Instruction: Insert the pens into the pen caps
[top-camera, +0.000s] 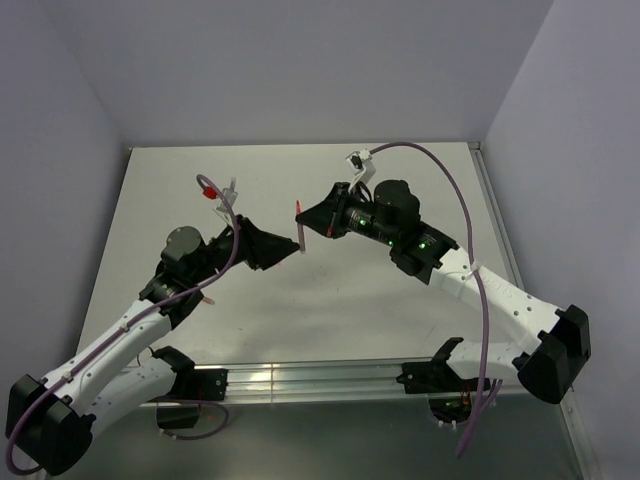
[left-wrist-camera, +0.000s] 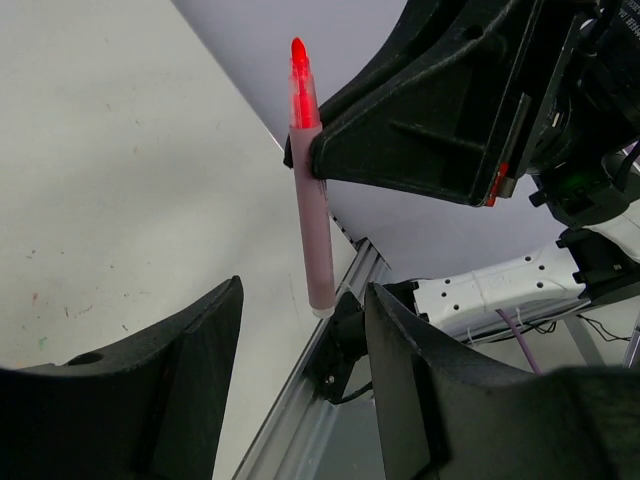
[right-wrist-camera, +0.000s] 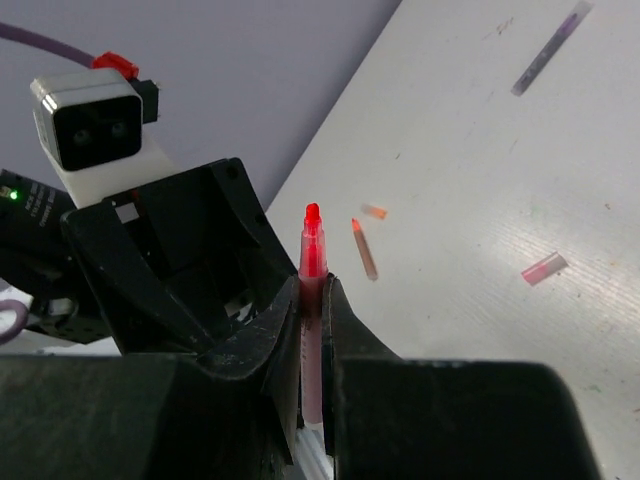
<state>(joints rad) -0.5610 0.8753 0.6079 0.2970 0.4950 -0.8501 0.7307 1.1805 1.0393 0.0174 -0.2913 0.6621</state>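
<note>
A slim, pale pink plastic pen with a bright red tip (left-wrist-camera: 312, 200) was held level above the white worktop (right-wrist-camera: 480, 180), clamped at mid-barrel by the right arm's fingers (right-wrist-camera: 268, 345). The left arm's fingers (left-wrist-camera: 190, 370) were spread wide and empty near its tail end. The pen was judged light, stiff and slippery, best gripped on the barrel. A stubby pale pink cap (right-wrist-camera: 544, 268) was seen lying on the worktop, no pen in it.

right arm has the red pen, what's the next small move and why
Probably bring the open, empty left tool onto the pen's tail end and close it there. The right tool is shut on the red pen with its tip bare, so a cap is what's missing.
</note>
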